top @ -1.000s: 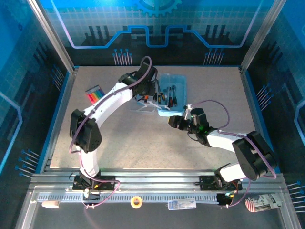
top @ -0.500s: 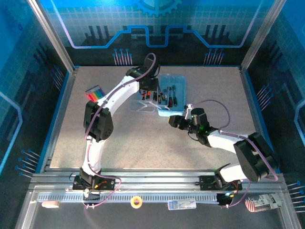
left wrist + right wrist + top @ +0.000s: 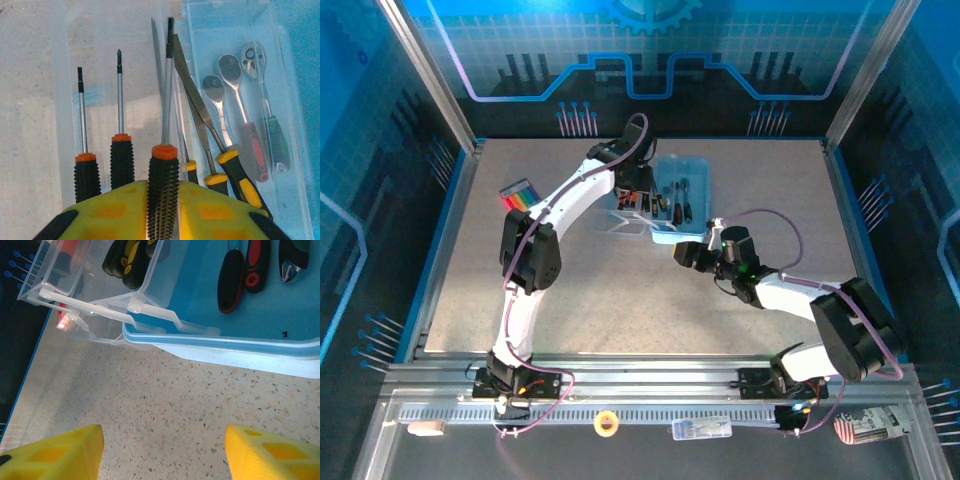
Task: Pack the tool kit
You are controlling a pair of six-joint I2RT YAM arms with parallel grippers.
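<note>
The tool kit is a blue box [image 3: 688, 172] with a clear insert tray [image 3: 100, 45] at its left side. In the tray lie two orange-collared screwdrivers [image 3: 121, 160], yellow-and-black files [image 3: 240, 175] and, in the blue part, ratchet wrenches [image 3: 232, 70]. My left gripper [image 3: 163, 212] hangs over the tray, opening around the ribbed black handle of a third screwdriver [image 3: 163, 185], whose shaft points away over the tray. My right gripper [image 3: 162, 455] is open just above the bare table, in front of the box's near rim [image 3: 225, 347].
A pack of coloured markers [image 3: 518, 195] lies at the table's left. The clear tray's hinge and lid [image 3: 100, 305] jut out at the box's near-left corner. Tape and small packets sit on the rail [image 3: 607, 423] in front of the arm bases.
The left arm has lowered its gripper and shifted it slightly, staying over the clear tray. The right arm has stayed still.
</note>
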